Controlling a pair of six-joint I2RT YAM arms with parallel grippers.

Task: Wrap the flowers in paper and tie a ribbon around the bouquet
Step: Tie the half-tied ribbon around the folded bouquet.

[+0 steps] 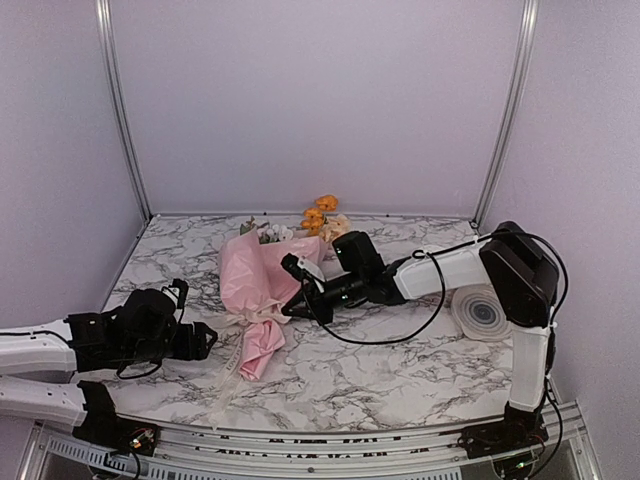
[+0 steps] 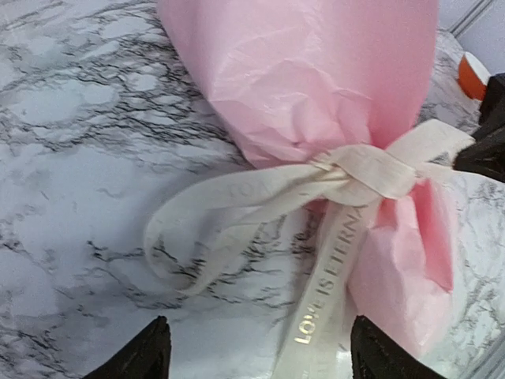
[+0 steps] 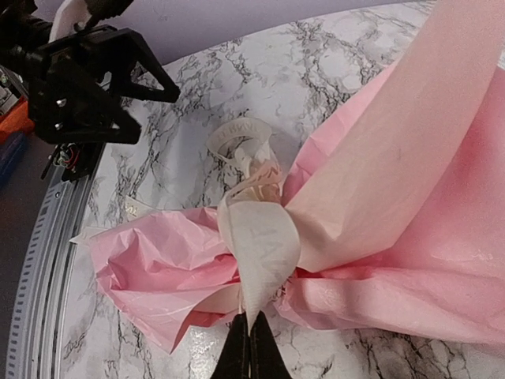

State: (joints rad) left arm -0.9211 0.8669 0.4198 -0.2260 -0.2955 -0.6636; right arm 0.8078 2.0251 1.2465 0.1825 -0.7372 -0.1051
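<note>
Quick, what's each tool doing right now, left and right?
Left tool: open, gripping nothing.
Right tool: closed, pinching the ribbon tail.

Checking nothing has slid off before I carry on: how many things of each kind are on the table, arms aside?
bouquet, wrapped in pink paper: 1
ribbon, knotted around it: 1
round white disc, at the right by the arm: 1
Total: 3
</note>
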